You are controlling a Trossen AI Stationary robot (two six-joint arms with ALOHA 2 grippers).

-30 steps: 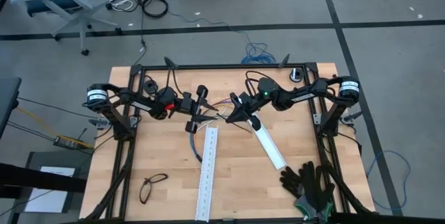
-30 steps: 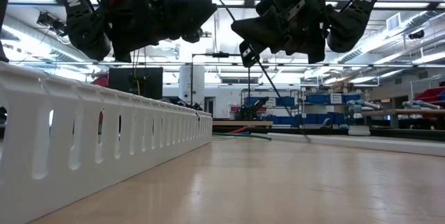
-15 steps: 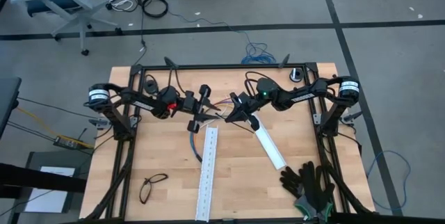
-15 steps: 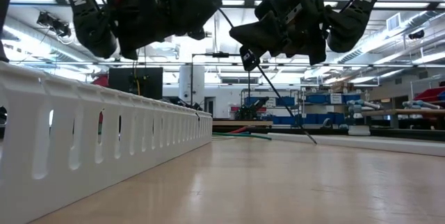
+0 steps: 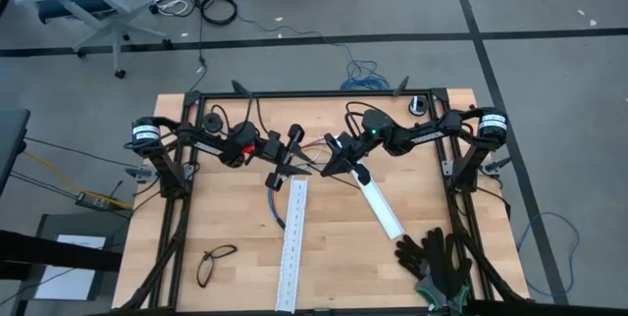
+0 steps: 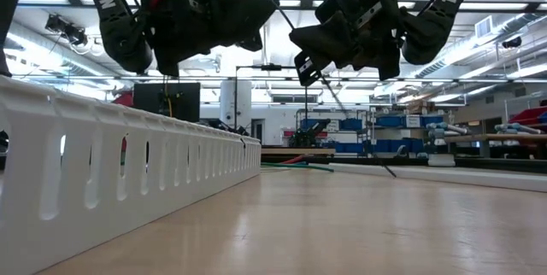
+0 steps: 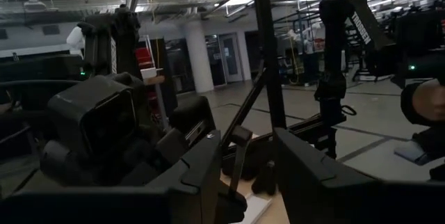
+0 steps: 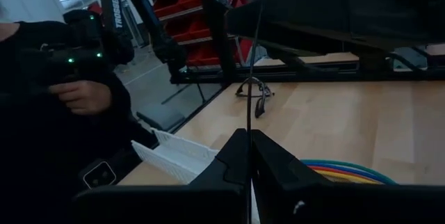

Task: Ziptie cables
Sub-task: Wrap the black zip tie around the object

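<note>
A: What is the largest thing in view?

B: The light wooden table (image 5: 226, 218), with two long white plastic rails on it: one (image 5: 292, 242) running toward the near edge at the middle, the other (image 5: 379, 203) slanting to its right. Both dark arms reach in over the far half.

A: And the grippers?

B: The left gripper (image 5: 291, 156) hangs above the table left of centre; in the left wrist view its fingers (image 7: 201, 172) stand a narrow gap apart, and a thin black strip runs up through that gap. Whether they press it, I cannot tell. The right gripper (image 5: 332, 160), just right of it, is clamped tight on a thin black strip, seen in the right wrist view (image 8: 249, 165).

A: Where are the cables?

B: The loose bundle of coloured wires (image 5: 278, 201) lies on the table below and between the two grippers, curving nearward along the left side of the middle rail.
</note>
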